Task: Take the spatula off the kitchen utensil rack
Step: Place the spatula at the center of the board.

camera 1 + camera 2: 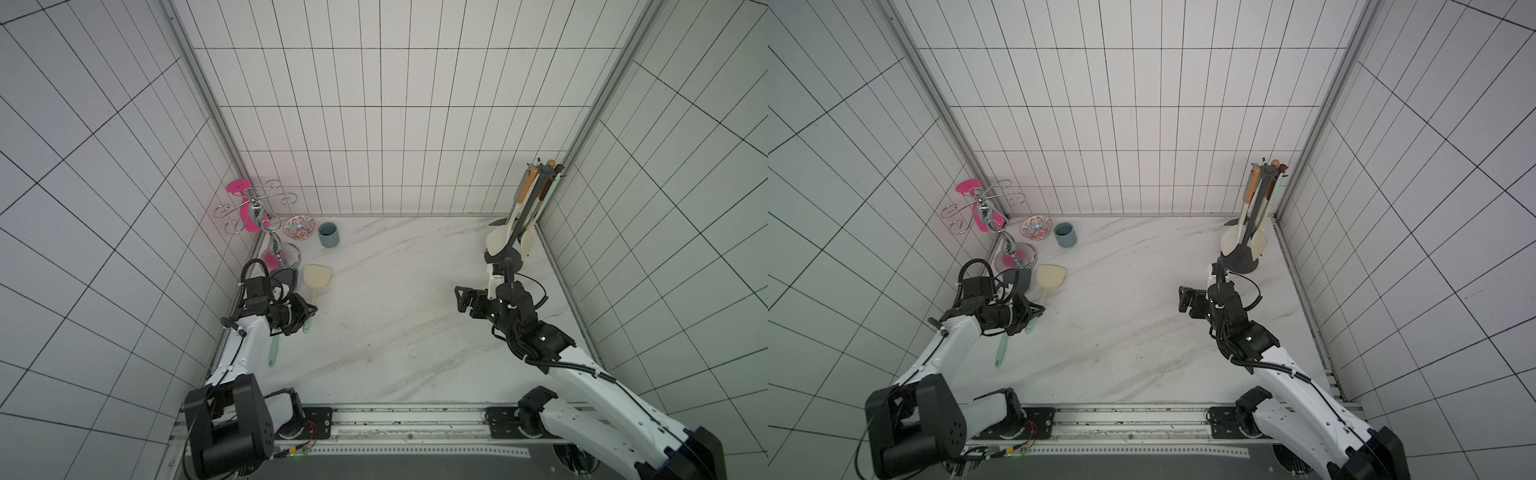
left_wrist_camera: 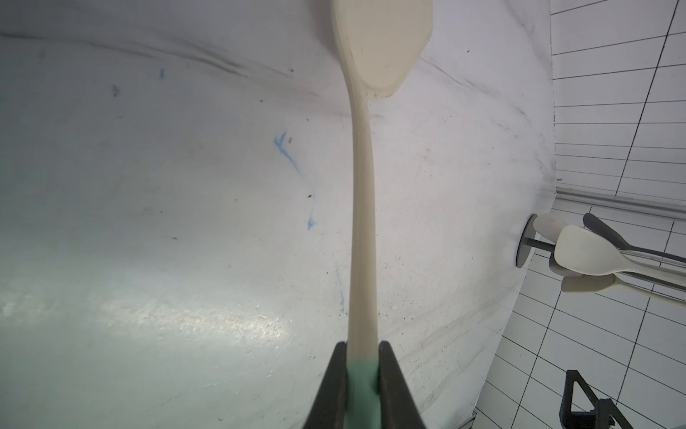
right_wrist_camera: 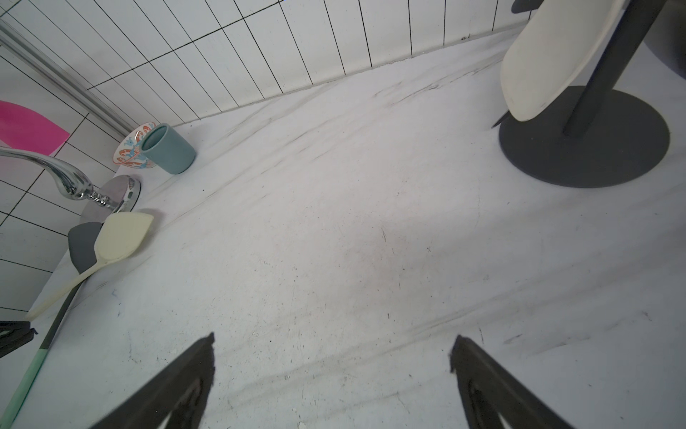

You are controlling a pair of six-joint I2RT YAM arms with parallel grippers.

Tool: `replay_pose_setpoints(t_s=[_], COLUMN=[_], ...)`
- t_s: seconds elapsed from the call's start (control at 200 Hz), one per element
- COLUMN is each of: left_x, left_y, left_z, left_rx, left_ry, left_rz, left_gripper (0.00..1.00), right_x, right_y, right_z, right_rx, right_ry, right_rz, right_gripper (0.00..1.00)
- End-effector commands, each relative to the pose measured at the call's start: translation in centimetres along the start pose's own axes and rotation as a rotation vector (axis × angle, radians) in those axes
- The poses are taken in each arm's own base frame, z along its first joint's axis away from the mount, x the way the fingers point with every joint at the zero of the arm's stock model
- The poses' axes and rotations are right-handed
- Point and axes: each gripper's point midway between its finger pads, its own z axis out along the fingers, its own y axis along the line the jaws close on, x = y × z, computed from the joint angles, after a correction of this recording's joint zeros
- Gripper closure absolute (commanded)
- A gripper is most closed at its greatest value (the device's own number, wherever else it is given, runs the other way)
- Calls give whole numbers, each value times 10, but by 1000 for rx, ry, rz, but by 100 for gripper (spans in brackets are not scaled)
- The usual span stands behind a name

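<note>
The spatula (image 1: 318, 277), cream with a mint-green handle end, is away from the rack at the left of the marble table, in both top views (image 1: 1051, 277). My left gripper (image 1: 309, 313) is shut on its handle where cream meets green (image 2: 362, 349). Its blade (image 3: 122, 237) lies low, just right of a dark grey spatula's blade. The kitchen utensil rack (image 1: 528, 212), a dark grey pole on a round base (image 3: 582, 148), stands in the back right corner with several utensils hanging on it. My right gripper (image 1: 461, 299) hovers open in front of the rack with nothing between its fingers (image 3: 334, 345).
A chrome stand (image 1: 259, 212) with curled arms and a pink item fills the back left corner. Beside it are a patterned bowl (image 1: 299, 227) and a blue-grey cup (image 1: 328, 235). A dark grey spatula (image 1: 273, 353) with a mint handle lies under my left arm. Tiled walls enclose three sides.
</note>
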Motion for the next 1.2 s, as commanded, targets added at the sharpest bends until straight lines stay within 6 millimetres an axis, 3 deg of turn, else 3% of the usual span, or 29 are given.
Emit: replay_pose_setpoints(t_s=[0.0, 0.145, 0.335, 0.395, 0.65, 0.845, 1.025, 1.194], left_x=[-6, -6, -11, -12, -20, -25, -3, 25], left_y=[2, 17, 27, 31, 33, 14, -18, -10], left_z=[-2, -4, -9, -10, -20, -27, -3, 33], left_rx=[-2, -33, -72, -94, -146, -141, -282, -356], left_ry=[-28, -43, -68, -77, -125, -217, -188, -63], left_rz=[9, -40, -73, -83, -64, 50, 299, 359], left_gripper=[100, 100, 72, 59, 44, 24, 22, 21], right_x=[15, 16, 17, 16, 18, 21, 24, 24], right_y=[-11, -11, -12, -12, -10, -9, -10, -11], right_z=[3, 5, 6, 6, 8, 11, 14, 16], right_rx=[18, 20, 22, 20, 11, 5, 6, 12], right_ry=[20, 25, 29, 27, 33, 42, 50, 52], right_rz=[6, 6, 10, 11, 14, 17, 17, 18], right_gripper=[1, 1, 1, 1, 1, 1, 1, 1])
